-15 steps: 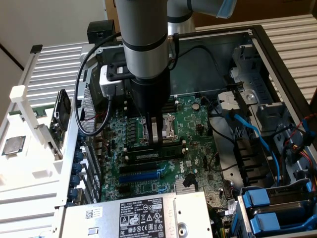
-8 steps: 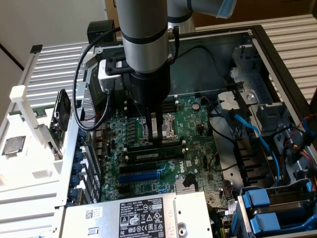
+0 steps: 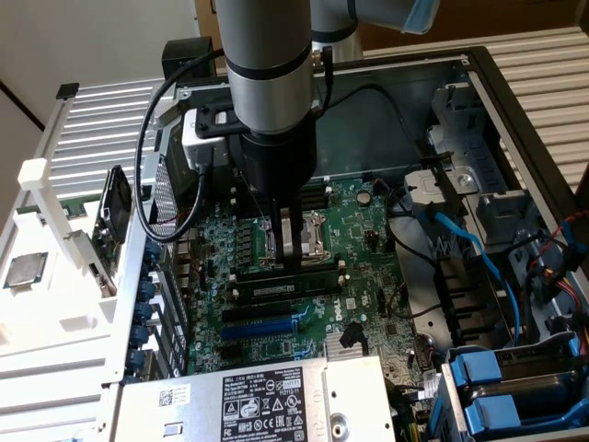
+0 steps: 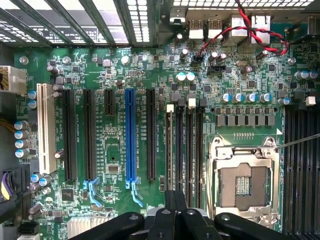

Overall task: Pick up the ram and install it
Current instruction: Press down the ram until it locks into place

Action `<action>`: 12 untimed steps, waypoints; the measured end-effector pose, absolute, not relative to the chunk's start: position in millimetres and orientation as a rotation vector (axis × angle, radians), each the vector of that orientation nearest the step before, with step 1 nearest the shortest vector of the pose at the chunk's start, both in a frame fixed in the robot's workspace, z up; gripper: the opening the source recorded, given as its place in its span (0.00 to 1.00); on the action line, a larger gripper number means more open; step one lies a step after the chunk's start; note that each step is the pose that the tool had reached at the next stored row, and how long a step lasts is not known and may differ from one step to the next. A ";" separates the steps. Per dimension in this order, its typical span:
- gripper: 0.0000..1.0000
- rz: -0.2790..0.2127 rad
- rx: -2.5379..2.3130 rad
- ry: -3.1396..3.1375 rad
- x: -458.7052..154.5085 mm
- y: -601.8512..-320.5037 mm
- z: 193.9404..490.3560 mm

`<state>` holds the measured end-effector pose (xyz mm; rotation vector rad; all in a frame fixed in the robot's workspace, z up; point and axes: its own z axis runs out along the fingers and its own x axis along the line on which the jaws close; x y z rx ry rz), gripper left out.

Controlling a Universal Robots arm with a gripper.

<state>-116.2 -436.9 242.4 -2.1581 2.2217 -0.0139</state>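
Note:
My gripper hangs straight down over the motherboard inside the open computer case, fingers shut with nothing between them. Its tips sit at the top edge of a long dark stick, apparently the ram. The stick stands on edge in the bank of memory slots, between white end clips, just beside the open processor socket. In the wrist view the shut gripper is over the parallel memory slots, next to the socket. There I cannot tell the ram from the slots.
Black and blue expansion slots lie in front of the memory slots. A silver power supply fills the near edge, with blue cables and drive bays at the exterior view's right. A square silver processor rests on the white rack outside the case.

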 end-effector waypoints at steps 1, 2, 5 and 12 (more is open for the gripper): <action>0.11 -0.014 -2.158 2.222 -116.2 -436.9 242.4; 0.11 -0.014 -2.158 2.222 -116.2 -436.9 242.4; 0.11 -0.014 -2.158 2.222 -116.3 -437.0 243.7; 0.11 -0.016 -2.102 2.275 -116.2 -437.1 245.1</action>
